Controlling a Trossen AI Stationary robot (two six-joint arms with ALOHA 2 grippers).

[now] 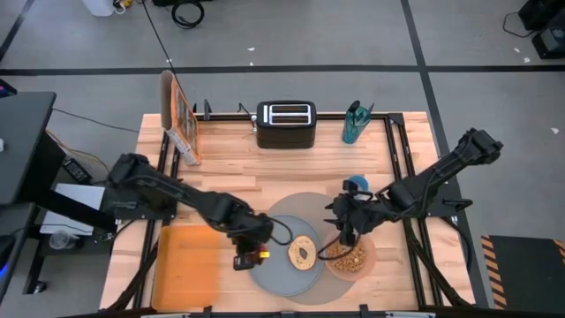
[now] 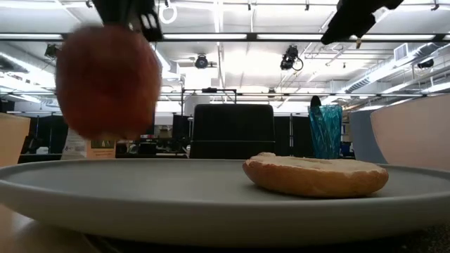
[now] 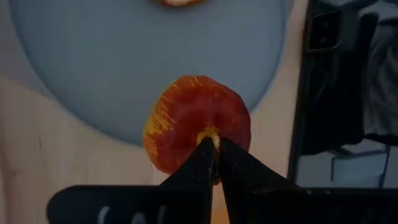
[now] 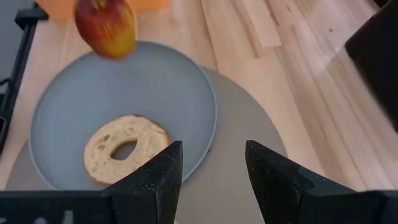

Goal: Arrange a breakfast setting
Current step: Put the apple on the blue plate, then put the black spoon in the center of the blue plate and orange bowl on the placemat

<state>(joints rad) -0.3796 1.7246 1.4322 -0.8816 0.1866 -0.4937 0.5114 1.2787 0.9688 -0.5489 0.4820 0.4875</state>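
Left wrist view, left gripper [image 3: 213,144] pinching apple [image 3: 196,122] by its stem, over plate [image 3: 112,68] edge

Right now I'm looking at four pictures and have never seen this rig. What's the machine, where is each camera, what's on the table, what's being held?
It is a two-armed robot at a wooden table. One picture looks straight down from above, one sits at table-top height, and one camera rides on each wrist.

On the table lies a large round grey mat with a round grey-blue plate on it, and a bagel on the plate. Beside the plate stands a translucent pink bowl of brown cereal. A black toaster and a flat orange tray are there too.

The left gripper is shut on the stem of a small red apple, which hangs at the plate's edge. The right gripper is open and holds nothing, over the bowl and mat.
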